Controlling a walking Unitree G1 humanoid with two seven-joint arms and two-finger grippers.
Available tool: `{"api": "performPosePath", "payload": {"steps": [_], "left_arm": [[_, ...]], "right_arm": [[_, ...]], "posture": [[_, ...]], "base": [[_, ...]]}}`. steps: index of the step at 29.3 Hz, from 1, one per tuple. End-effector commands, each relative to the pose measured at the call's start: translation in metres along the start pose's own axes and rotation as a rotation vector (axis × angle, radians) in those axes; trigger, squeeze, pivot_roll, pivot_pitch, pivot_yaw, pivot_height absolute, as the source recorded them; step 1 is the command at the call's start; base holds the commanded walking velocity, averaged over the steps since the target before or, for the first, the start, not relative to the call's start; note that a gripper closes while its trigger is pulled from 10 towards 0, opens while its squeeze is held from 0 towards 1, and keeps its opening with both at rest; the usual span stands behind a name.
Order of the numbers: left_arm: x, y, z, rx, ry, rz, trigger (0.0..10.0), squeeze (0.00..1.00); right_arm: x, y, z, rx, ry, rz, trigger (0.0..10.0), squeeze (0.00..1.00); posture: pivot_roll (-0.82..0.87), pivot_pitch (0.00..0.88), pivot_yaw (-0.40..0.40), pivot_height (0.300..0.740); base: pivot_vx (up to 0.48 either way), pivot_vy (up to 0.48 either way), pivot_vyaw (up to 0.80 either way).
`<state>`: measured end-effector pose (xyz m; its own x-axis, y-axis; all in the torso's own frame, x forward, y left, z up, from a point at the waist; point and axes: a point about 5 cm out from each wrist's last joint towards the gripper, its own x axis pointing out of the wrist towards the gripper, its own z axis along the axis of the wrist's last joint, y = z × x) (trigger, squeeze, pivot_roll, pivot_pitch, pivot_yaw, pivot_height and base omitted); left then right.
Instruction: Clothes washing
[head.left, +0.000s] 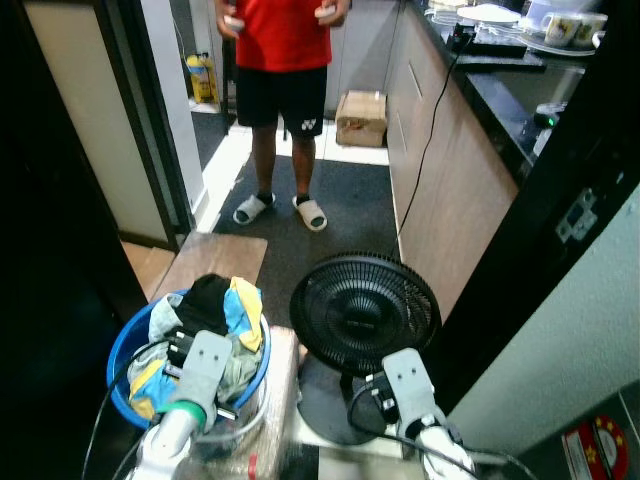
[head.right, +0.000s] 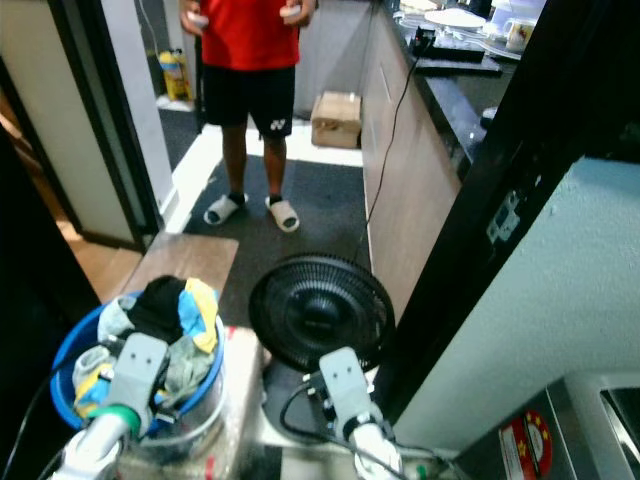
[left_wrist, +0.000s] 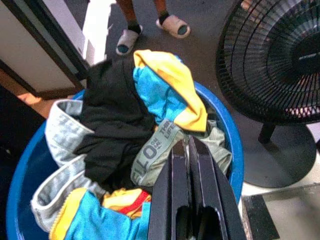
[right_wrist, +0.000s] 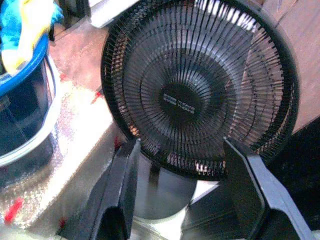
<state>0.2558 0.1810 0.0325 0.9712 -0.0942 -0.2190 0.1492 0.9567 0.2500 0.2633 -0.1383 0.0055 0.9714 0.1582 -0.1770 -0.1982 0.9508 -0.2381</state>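
Blue plastic laundry basket (head.left: 122, 352) at my ten o'clock; my left gripper (left_wrist: 186, 150), fingers pressed together, perhaps pinching grey waistband cloth (left_wrist: 152, 157). My right gripper (right_wrist: 181, 165) spreads wide before the black round fan (right_wrist: 200, 85).

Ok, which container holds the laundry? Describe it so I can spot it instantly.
Start at the black floor fan in the middle of the corridor. Directly to its left, beneath the left pincer, sits a round blue basket. It alone is heaped with clothes: black, yellow, turquoise and grey.
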Motion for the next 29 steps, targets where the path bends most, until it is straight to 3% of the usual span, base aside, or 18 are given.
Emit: {"api": "performPosePath", "payload": {"steps": [1, 2, 7, 24, 25, 29], "left_arm": [[-0.012, -0.003, 0.009, -0.003, -0.041, -0.046, 10.0, 0.0], [-0.037, -0.005, 0.026, -0.008, -0.111, -0.082, 10.0, 0.0], [-0.054, -0.002, 0.044, -0.018, -0.166, -0.091, 10.0, 0.0], [-0.048, 0.0, 0.052, -0.052, -0.144, -0.081, 10.0, 0.0], [-0.049, 0.0, 0.053, -0.064, -0.131, -0.086, 10.0, 1.0], [-0.051, 0.001, 0.055, -0.072, -0.118, -0.088, 10.0, 1.0]], "right_arm": [[-0.007, -0.007, 0.006, 0.02, -0.058, -0.032, 10.0, 0.0], [-0.024, -0.016, 0.023, 0.036, -0.157, -0.087, 10.0, 0.0], [-0.037, -0.021, 0.043, 0.05, -0.235, -0.137, 10.0, 0.0], [-0.036, -0.012, 0.05, 0.05, -0.225, -0.107, 10.0, 0.0], [-0.037, -0.012, 0.052, 0.05, -0.213, -0.106, 10.0, 0.0], [-0.039, -0.012, 0.054, 0.051, -0.199, -0.107, 10.0, 0.0]], "posture": [[0.08, 0.0, 0.021, 0.74], [0.08, 0.0, 0.021, 0.74], [0.07, 0.0, 0.023, 0.74], [0.07, 0.0, 0.034, 0.74], [0.07, 0.0, 0.034, 0.74], [0.07, 0.0, 0.034, 0.74]], "base": [[0.0, 0.0, 0.0], [0.0, 0.0, 0.0], [0.0, 0.0, 0.0], [0.0, 0.0, 0.0], [0.0, 0.0, 0.0], [0.0, 0.0, 0.0]]}}
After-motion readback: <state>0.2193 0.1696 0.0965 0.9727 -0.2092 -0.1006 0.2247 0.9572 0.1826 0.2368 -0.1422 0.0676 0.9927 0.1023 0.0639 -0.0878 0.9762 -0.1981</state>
